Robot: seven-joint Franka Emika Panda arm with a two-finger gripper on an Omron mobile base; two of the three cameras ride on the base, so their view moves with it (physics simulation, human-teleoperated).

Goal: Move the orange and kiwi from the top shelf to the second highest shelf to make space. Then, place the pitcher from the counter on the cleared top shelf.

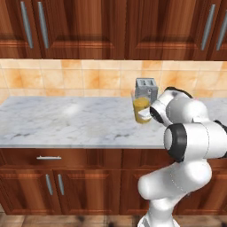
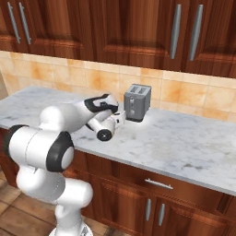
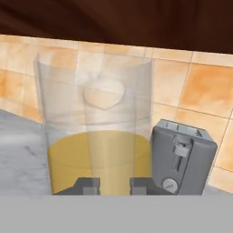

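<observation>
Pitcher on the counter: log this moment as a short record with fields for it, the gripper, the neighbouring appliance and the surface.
pitcher: clear pitcher, upright, yellow-orange liquid in its lower part
gripper: gripper at the pitcher's base, shut on a clear vertical part at the pitcher's near side
neighbour: grey two-slot toaster close beside the pitcher, against the tiled wall
surface: marbled counter; pitcher looks to stand on it

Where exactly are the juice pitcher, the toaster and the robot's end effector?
pitcher [image 3: 98, 136]: hand view, clear wall at the juice line.
toaster [image 2: 137, 102]: right base view, grey front face.
end effector [image 3: 113, 185]: hand view, between its dark fingertips, shut on the pitcher.
</observation>
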